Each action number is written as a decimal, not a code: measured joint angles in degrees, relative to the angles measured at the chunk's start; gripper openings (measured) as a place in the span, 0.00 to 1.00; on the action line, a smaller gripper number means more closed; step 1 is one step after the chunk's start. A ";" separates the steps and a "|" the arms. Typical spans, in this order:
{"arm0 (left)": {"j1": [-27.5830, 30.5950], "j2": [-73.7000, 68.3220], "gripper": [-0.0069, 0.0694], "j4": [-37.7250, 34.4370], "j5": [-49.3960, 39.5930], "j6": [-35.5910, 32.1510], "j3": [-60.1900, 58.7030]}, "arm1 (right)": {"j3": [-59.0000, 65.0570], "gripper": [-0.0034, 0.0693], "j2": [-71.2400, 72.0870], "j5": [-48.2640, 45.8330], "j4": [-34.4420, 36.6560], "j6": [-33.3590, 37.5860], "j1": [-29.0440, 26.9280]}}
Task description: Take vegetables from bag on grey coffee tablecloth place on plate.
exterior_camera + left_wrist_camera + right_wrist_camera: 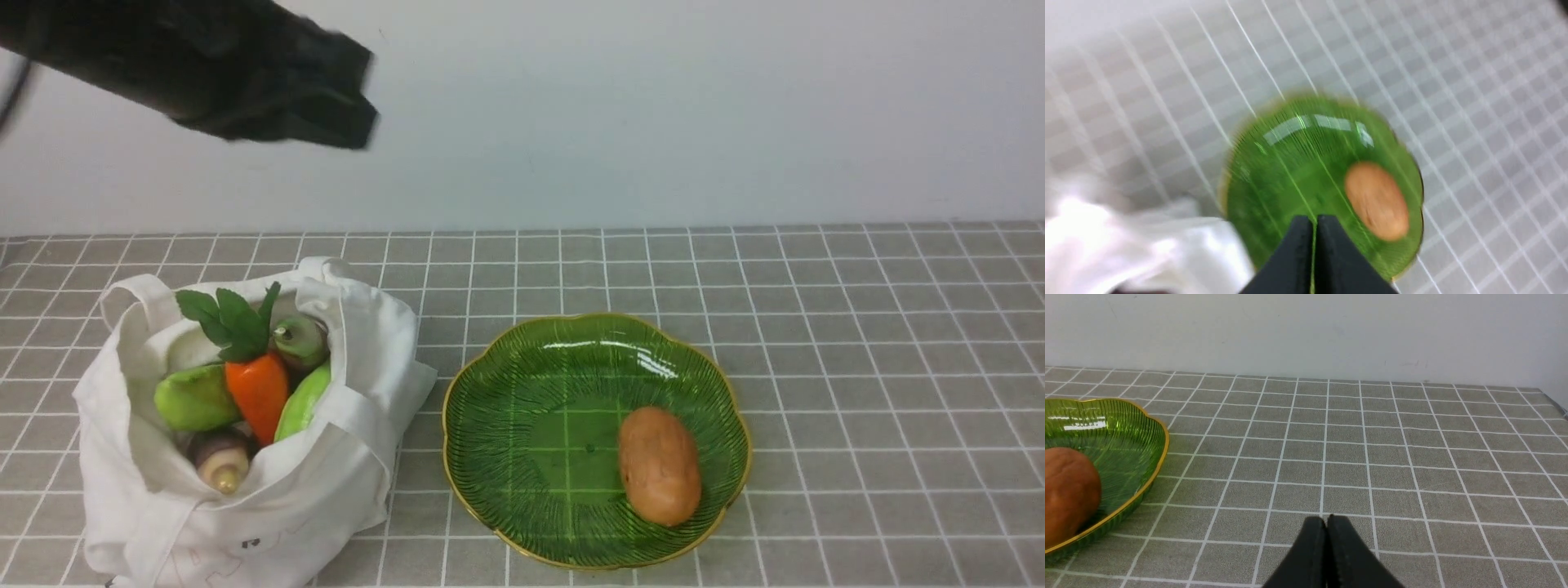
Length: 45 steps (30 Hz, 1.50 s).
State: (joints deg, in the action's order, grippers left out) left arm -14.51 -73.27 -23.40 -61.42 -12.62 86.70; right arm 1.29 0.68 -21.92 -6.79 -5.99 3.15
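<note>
The plate (pixel 522 408) lay on the grey coffee tablecloth (pixel 857 367). Its gold scalloped rim was just beside the bag (pixel 343 474) on the robot's left, and whether the two touched could not be told. The potato (pixel 660 465) rested inside the plate toward its right edge, leaving most of the ribbed floor bare. In the bag's open mouth, left of the plate, the carrot (pixel 259 396) stood among green pieces (pixel 194 398). The left gripper (pixel 1313 222) was raised high, up and to the left of the plate, its fingers pressed together on nothing; its wrist view was blurred. The right gripper (pixel 1326 522) sat low to the right of the plate, well apart from the rim, clenched and empty. Bare cloth ran from there back to the wall (pixel 653 114).
</note>
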 joint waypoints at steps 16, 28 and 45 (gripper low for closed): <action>0.34 48.39 0.08 2.89 29.41 1.47 -43.35 | 0.00 0.03 0.00 0.00 0.00 0.00 0.00; 0.34 60.65 0.08 2.74 30.53 1.09 -60.23 | 0.00 0.03 0.00 0.00 0.00 0.00 0.00; 3.13 63.69 0.08 16.82 33.23 -0.52 -62.75 | 0.00 0.03 0.00 0.00 0.00 0.00 0.00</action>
State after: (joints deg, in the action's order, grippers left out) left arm -11.37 -9.58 -6.59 -28.19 -13.14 23.95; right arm 1.29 0.68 -21.92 -6.79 -5.99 3.15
